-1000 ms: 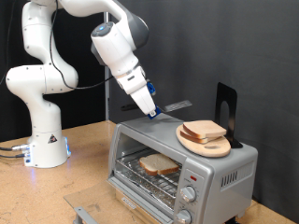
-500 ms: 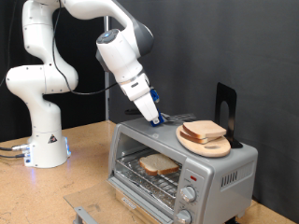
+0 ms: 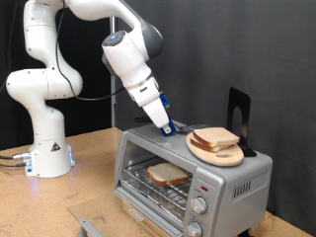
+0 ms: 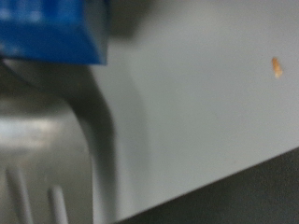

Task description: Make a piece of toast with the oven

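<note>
The silver-grey oven (image 3: pixel 243 184) stands on the wooden table at the exterior view's lower right, with one slice of toast (image 3: pixel 168 175) on its wire rack. Two more slices lie on a round wooden board (image 3: pixel 228 156) on the oven's roof. My gripper (image 3: pixel 167 125) is low over the roof, just left of the board, open beside a metal spatula (image 3: pixel 185 124). The blade points at the board. In the wrist view my blue fingertip (image 4: pixel 51 28) and the slotted blade (image 4: pixel 42 159) lie over the grey roof (image 4: pixel 206 103).
A black stand (image 3: pixel 238 112) rises behind the board on the oven's roof. The oven door (image 3: pixel 148 207) hangs open toward the exterior view's bottom. The arm's white base (image 3: pixel 44 148) stands on the table (image 3: pixel 89 183) at the left. A crumb (image 4: pixel 277 66) lies on the roof.
My gripper has come down and to the right, bringing the spatula blade from above the roof to the roof's surface beside the board. It has hardly moved in the last half second.
</note>
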Robot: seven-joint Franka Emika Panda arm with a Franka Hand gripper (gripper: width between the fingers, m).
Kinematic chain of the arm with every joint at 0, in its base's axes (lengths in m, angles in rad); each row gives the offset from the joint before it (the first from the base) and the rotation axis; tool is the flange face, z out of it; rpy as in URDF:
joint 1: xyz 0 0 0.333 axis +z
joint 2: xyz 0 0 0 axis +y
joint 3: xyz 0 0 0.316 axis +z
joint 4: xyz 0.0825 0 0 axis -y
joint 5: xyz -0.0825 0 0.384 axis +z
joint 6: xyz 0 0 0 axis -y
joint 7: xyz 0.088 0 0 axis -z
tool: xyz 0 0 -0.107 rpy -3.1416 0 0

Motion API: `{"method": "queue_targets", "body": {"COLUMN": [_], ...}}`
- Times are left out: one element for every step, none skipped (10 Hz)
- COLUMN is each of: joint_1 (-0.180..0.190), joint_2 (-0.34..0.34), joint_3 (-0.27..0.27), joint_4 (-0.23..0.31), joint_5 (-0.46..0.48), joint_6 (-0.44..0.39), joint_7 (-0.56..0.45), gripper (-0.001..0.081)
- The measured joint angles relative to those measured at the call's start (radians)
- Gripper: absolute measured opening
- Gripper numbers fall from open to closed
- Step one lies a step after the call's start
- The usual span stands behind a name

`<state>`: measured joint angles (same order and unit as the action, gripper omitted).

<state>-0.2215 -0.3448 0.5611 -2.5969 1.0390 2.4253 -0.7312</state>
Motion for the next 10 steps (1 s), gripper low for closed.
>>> {"method": "queue_targets", "body": {"joint_1": [0.004,0.011,0.018,0.02,0.02,0.019,0.018,0.014,0.011,0.008], "joint_2": [0.0,0.0,0.0,-0.001,-0.003,-0.005,-0.007,-0.008,-0.008,-0.008], "joint_3": [0.0,0.0,0.0,0.0,-0.002,-0.003,-0.004,-0.005,-0.005,-0.004], "joint_4": [-0.002,-0.005,-0.01,-0.012,-0.014,-0.014,-0.015,-0.017,-0.019,-0.023], "joint_5": [0.049,0.118,0.182,0.226,0.237,0.238,0.238,0.237,0.234,0.231], "joint_6": [0.022,0.058,0.089,0.106,0.107,0.107,0.107,0.107,0.107,0.108], "joint_7": [-0.066,-0.166,-0.261,-0.332,-0.36,-0.363,-0.363,-0.363,-0.363,-0.361], "gripper": [0.08,0.08,0.08,0.08,0.08,0.08,0.08,0.08,0.08,0.08]}}
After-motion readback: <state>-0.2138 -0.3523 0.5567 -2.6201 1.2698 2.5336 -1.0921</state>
